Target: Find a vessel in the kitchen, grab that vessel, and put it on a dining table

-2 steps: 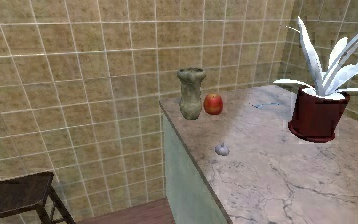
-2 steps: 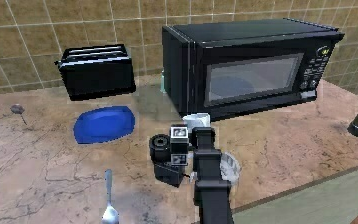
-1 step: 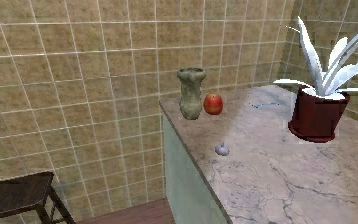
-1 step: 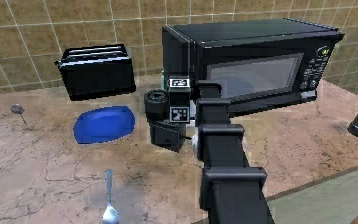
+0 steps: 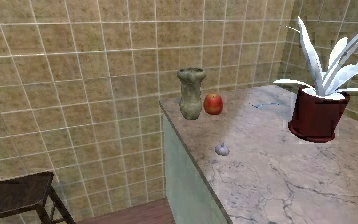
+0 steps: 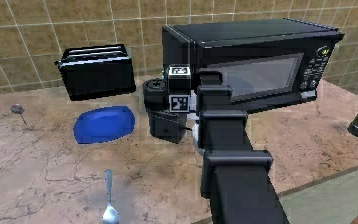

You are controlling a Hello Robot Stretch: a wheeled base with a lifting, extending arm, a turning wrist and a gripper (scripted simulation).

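Slowly now: steer the hand squarely onto the greenish vase, likely the vessel, beside the red apple. Cannot tell whether holding anything. Keep clear of the blue dish.

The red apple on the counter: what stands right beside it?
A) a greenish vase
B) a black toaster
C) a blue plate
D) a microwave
A: in the forward view the red apple sits just to the right of a greenish vase, both near the tiled wall at the far end of the counter.
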